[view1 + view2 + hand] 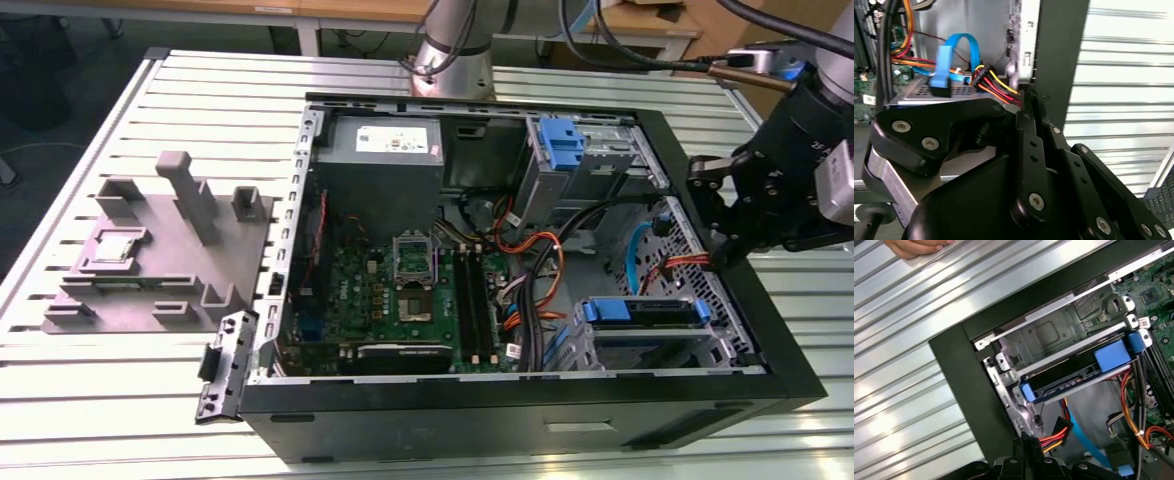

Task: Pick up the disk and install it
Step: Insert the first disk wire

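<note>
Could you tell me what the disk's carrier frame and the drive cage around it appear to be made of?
The disk sits in a bright blue frame, smooth and evenly coloured, probably moulded plastic. The drive cage looks like bare sheet metal: dull grey, stamped with holes and folded edges.

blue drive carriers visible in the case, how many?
2. One blue carrier at the case's far end beside the power supply; one on the disk in the near cage. More may be hidden.

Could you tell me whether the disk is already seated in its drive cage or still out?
In. The disk sits inside the metal cage, its blue frame at the cage's opening.
</note>
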Controlling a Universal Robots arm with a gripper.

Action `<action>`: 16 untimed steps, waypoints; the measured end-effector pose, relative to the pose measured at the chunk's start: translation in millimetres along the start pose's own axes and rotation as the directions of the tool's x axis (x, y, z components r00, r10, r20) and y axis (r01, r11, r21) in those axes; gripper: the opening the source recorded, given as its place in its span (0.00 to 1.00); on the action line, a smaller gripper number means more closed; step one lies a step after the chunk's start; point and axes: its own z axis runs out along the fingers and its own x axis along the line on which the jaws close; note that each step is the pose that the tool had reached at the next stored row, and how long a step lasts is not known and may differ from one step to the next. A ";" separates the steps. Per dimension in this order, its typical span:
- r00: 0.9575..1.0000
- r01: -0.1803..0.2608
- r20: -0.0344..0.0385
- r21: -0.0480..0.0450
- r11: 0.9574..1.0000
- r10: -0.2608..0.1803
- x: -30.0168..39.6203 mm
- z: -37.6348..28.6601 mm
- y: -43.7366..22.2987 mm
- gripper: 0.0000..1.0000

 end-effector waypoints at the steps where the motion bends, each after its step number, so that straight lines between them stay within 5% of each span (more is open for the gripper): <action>1: 1.000 0.000 0.000 0.000 1.000 0.000 -2.9 -0.5 1.5 0.17; 3: 1.000 -0.002 0.000 0.000 1.000 0.002 -5.2 -0.7 2.7 0.17; 8: 0.996 -0.087 -0.008 -0.009 0.996 0.087 -5.2 -0.7 2.7 0.17; 12: 0.987 -0.159 -0.015 -0.016 0.987 0.159 -5.2 -0.7 2.7 0.17; 16: 0.973 -0.230 -0.022 -0.021 0.973 0.230 -5.3 -0.7 2.7 0.17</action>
